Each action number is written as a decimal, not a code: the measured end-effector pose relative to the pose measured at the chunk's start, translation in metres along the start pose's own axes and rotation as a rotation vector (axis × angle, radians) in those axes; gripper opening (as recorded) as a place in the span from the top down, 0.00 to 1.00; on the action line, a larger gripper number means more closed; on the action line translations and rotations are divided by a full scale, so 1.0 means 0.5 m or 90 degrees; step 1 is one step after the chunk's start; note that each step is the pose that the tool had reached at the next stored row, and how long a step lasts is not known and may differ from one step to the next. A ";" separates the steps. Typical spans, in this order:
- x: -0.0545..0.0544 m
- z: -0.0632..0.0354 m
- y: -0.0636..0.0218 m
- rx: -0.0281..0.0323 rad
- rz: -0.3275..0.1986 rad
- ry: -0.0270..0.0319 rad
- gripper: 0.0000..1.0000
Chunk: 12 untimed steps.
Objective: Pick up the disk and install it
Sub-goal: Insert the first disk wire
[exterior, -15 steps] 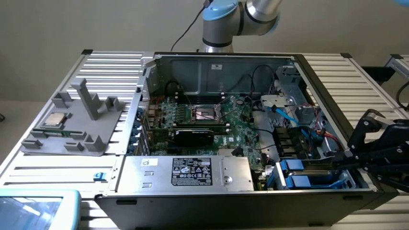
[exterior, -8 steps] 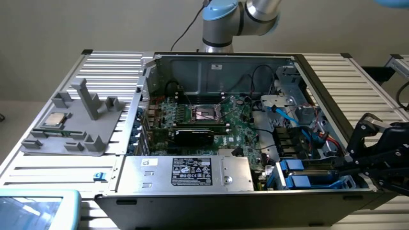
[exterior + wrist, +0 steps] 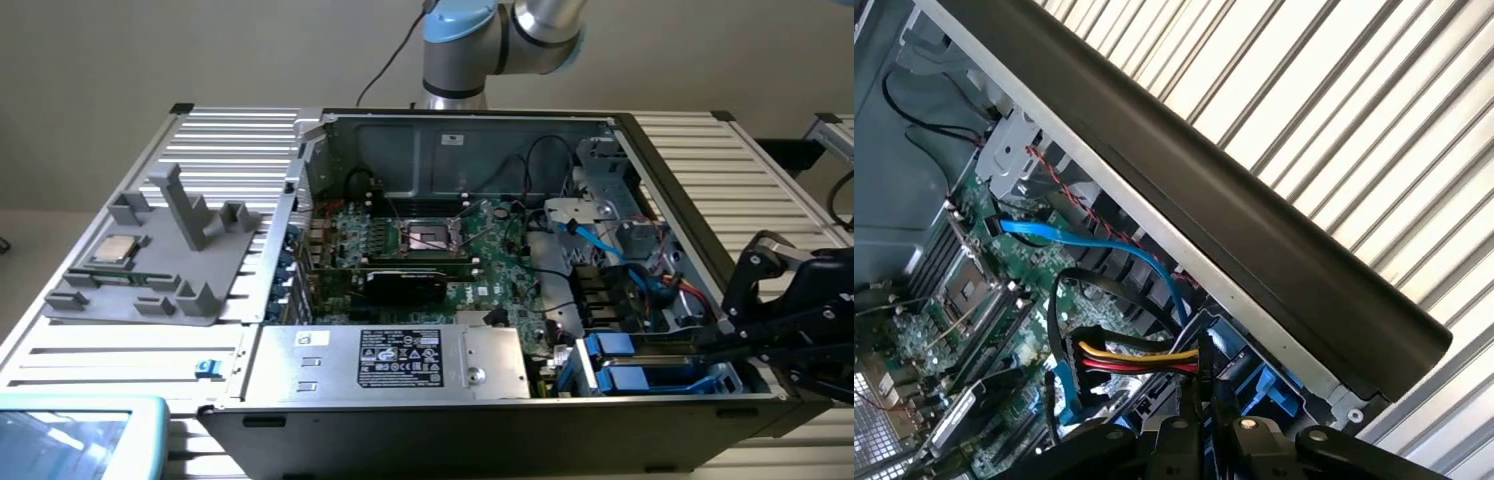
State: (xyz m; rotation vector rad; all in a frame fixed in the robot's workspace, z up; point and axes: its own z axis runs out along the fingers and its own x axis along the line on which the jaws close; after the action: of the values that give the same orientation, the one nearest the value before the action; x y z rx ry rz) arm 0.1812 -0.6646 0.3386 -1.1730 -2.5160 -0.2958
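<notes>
Low on the right of the exterior frame, the end effector point(image 3: 707, 352) reaches over the wall of the open computer case point(image 3: 454, 425), which lies on the slatted worktop point(image 3: 747, 170). Its black fingers point(image 3: 1184, 440) are closed together, their tips at the drive bay in the case's lower right corner. The disk point(image 3: 621, 345) sits in that bay, shown by its bright blue carrier frame, with a second blue carrier point(image 3: 654, 378) just below it. From these angles it is hard to say whether the fingertips pinch the frame's edge or merely press against it. In the wrist view, blue plastic of the disk point(image 3: 1269, 385) lies just beside the fingers, next to a bundle of yellow, red and black wires point(image 3: 1139, 357). A blue cable point(image 3: 594, 235) curves across the green motherboard point(image 3: 454, 265). The grey power-supply box point(image 3: 387, 360) fills the case's lower middle. At centre left, a processor chip point(image 3: 118, 250) rests on a grey fixture point(image 3: 174, 290).
</notes>
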 end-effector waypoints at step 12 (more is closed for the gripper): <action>0.023 0.007 0.002 0.0104 0.002 -0.0458 0.84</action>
State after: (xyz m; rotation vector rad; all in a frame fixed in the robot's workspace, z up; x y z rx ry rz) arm 0.1744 -0.6549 0.3401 -1.2024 -2.5725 -0.2358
